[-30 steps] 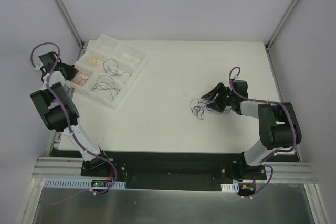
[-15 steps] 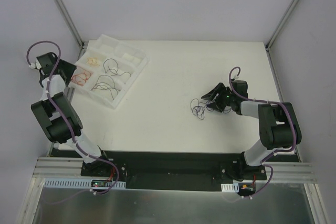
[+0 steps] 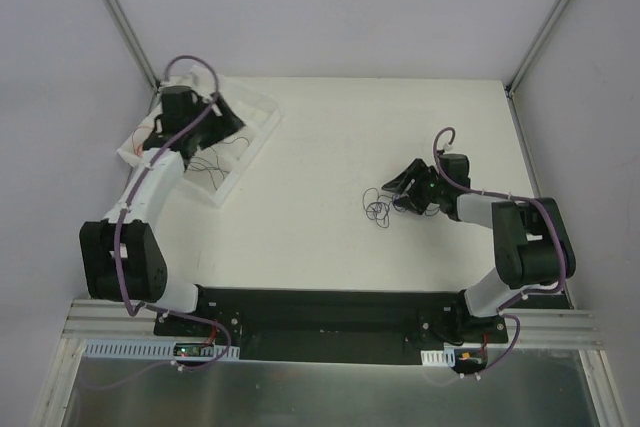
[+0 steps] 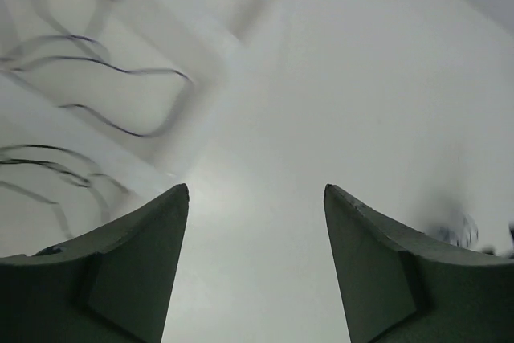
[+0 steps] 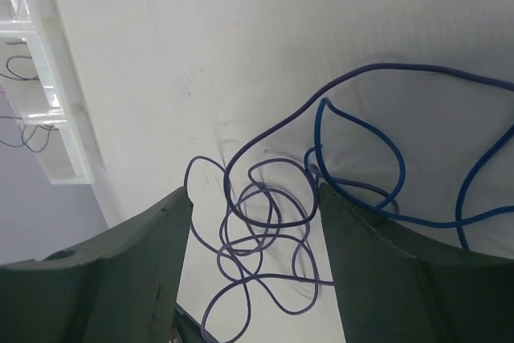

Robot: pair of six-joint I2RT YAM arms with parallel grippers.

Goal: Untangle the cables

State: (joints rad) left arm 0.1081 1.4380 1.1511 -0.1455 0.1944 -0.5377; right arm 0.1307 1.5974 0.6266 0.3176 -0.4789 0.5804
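Matt table (image 3: 330, 147), smooth-sheathed cables (image 3: 377, 207)

Site, as I see it from the remote station: a robotics lab test cell. Evidence: a bare white surface (image 3: 400, 137) boxed in by plain pale walls (image 3: 330, 7) with metal corner posts (image 3: 120, 17). An aluminium rail (image 3: 110, 325) and a black base plate (image 3: 320, 312) run along the near edge. The left arm (image 3: 150, 182) and right arm (image 3: 525, 237) are bolted there, with purple hoses (image 3: 190, 62) routed along them.

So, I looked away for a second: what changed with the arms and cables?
The left arm swung from the left side of the tray to above it, and the left gripper now stands open, empty. The right gripper stayed open at the loose purple and blue cables, which did not move.
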